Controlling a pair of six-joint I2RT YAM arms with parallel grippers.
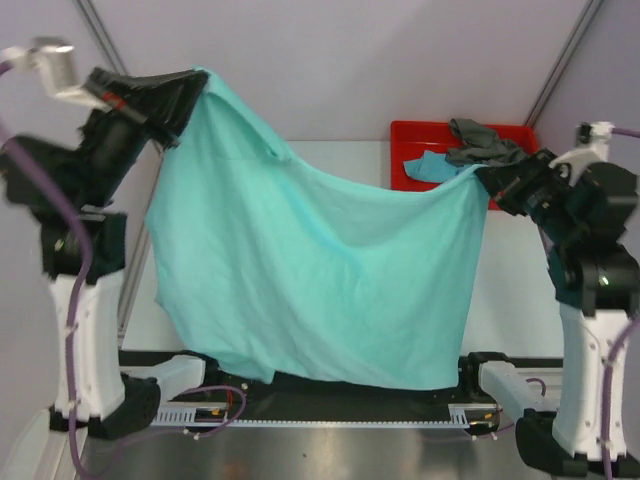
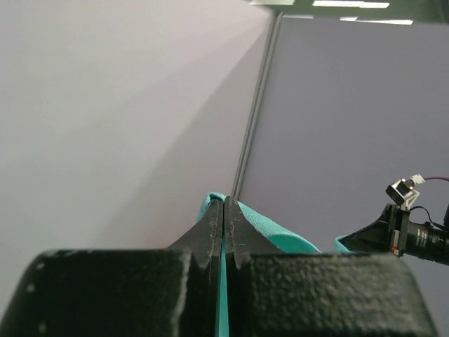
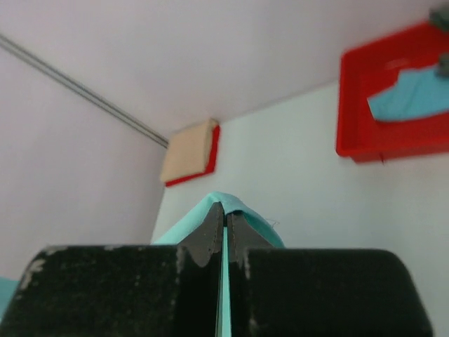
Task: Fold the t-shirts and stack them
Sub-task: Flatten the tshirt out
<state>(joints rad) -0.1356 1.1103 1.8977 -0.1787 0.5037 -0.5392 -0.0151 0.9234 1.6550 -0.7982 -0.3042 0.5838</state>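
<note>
Tension counts: left fingers and right fingers, clenched on the mint-green t-shirt, should lower it evenly to the table

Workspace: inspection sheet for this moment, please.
Surface: white table, partly hidden by cloth.
Job's things: mint-green t-shirt held spread aloft between both arms; turquoise-blue t-shirt and grey t-shirt in red tray; beige t-shirt folded on red t-shirt by the wall.
Clutter: nothing seen.
Grippers: left gripper and right gripper both shut on mint-green t-shirt.
Cables: purple cables along both arms.
Surroundings: grey partition walls.
</note>
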